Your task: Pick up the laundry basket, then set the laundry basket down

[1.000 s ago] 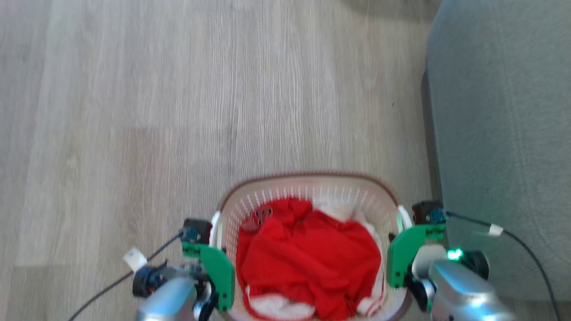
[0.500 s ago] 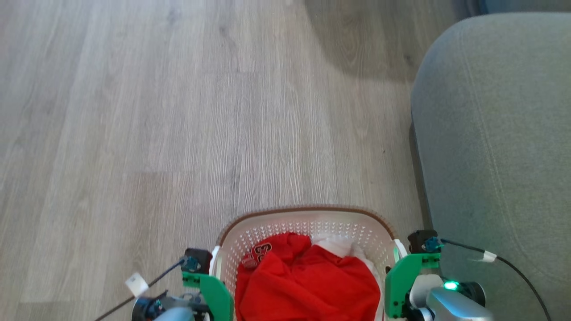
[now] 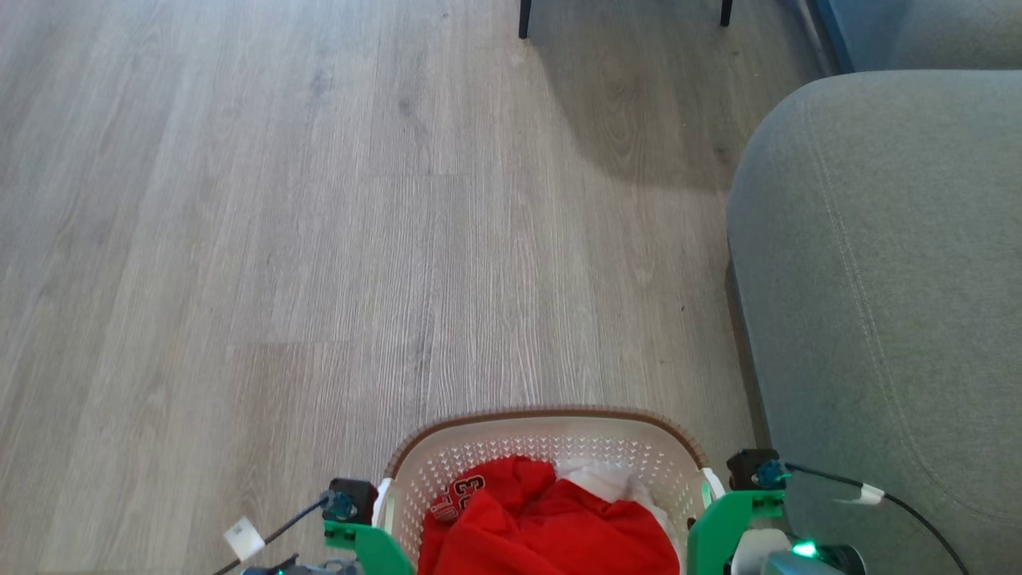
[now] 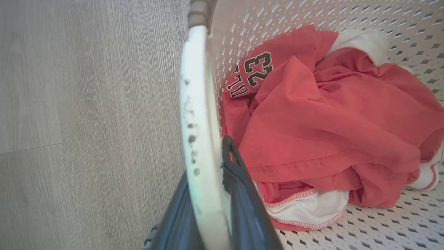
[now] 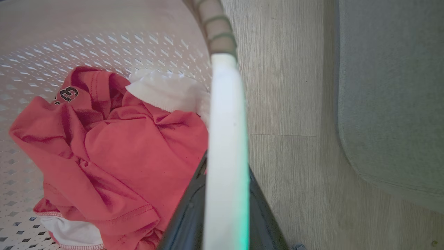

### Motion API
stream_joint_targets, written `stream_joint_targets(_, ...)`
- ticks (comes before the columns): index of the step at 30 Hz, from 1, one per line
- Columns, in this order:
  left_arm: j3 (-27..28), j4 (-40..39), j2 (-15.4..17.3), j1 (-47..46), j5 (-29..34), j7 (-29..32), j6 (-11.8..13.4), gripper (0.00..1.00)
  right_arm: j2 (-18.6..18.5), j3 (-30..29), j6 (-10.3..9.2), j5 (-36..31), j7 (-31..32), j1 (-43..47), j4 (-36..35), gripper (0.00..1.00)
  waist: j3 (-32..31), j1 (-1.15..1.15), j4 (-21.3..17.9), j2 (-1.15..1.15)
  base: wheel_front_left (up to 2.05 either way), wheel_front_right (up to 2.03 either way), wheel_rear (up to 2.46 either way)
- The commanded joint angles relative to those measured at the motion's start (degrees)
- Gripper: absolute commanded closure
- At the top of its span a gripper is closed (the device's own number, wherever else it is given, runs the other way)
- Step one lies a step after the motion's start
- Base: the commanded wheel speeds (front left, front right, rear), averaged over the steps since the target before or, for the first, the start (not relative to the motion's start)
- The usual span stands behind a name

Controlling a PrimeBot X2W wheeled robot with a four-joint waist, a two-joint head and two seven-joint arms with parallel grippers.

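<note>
The laundry basket [image 3: 543, 416] is a cream perforated tub with a brown woven rim, low in the head view's centre, between my two arms. A red jersey [image 3: 551, 527] and white cloth lie inside it. My left gripper [image 4: 204, 166] is shut on the basket's left white handle [image 4: 197, 104], one dark finger on each side of it. My right gripper [image 5: 225, 180] is shut the same way on the right white handle [image 5: 225, 104]. The basket's perforated wall [image 4: 381, 17] and the red jersey [image 4: 312, 114] show beside the left fingers. Whether the basket's bottom touches the floor is hidden.
A grey sofa [image 3: 878, 279] stands close on the right, beside the basket and my right arm; it also appears as the sofa [image 5: 392, 86]. Pale wood floor [image 3: 319, 239] stretches ahead and left. Two dark furniture legs [image 3: 524, 20] stand at the far top.
The whole head view has shifted, so the camera moved: basket and grippers now sit lower in the picture and more floor and sofa show ahead. Both grippers stay on the handles.
</note>
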Motion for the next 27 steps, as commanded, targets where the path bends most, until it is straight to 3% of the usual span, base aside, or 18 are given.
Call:
stream_joint_targets(1,0.46,-0.15,1.5,-1.35,-0.07,-0.55,0.16,1.0,-0.28,1.77,0.08,0.47,-0.95,-0.21,-0.65,1.0,-0.37,0.01,-0.05,0.0,0.0,0.0,0.0)
stream_joint_targets(27,-1.89,1.02,1.5,-1.4,-1.95,-0.65,0.14,1.0,-0.28,8.73,0.08,7.45,-2.86,-1.36,0.18,1.0,-0.95,0.01,-0.54,0.0,0.0,0.0,0.0)
